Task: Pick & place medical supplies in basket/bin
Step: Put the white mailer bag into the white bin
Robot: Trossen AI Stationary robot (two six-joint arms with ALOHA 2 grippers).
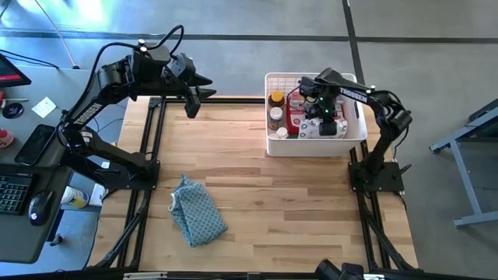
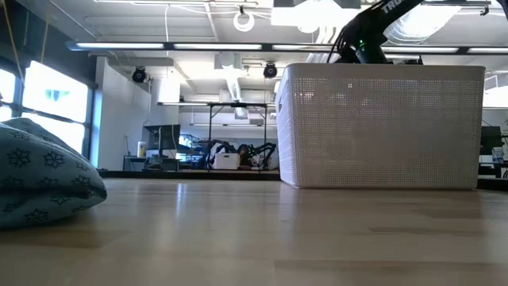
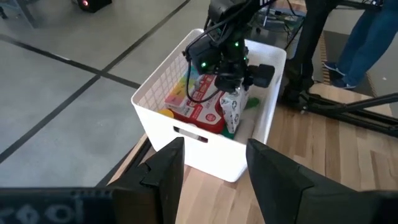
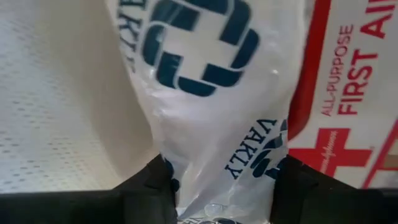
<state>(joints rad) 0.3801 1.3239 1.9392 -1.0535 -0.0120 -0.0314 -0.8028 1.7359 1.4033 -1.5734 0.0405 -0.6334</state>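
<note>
Holding the silver-white plastic packet with dark blue print [image 4: 205, 93], your right end effector [image 1: 328, 124] is down inside the white rectangular plastic bin with lattice sides [image 1: 315, 146], with its two fingers closed on the packet's edge. I judge this packet as light, soft and slippery: it can fold or slide out, so the best hold is on a flat sealed edge, not the loose middle. The packet hangs upright just beside the red first-aid case with white lettering [image 3: 199, 106], near the bin's wall. The bin also contains amber pill bottles [image 1: 275, 109] at one end. Your left end effector [image 1: 192, 92] waits above the wooden surface [image 1: 296, 210], well apart from the bin, fingers spread and empty. A blue-grey patterned cloth [image 1: 197, 210] lies on the surface.
</note>
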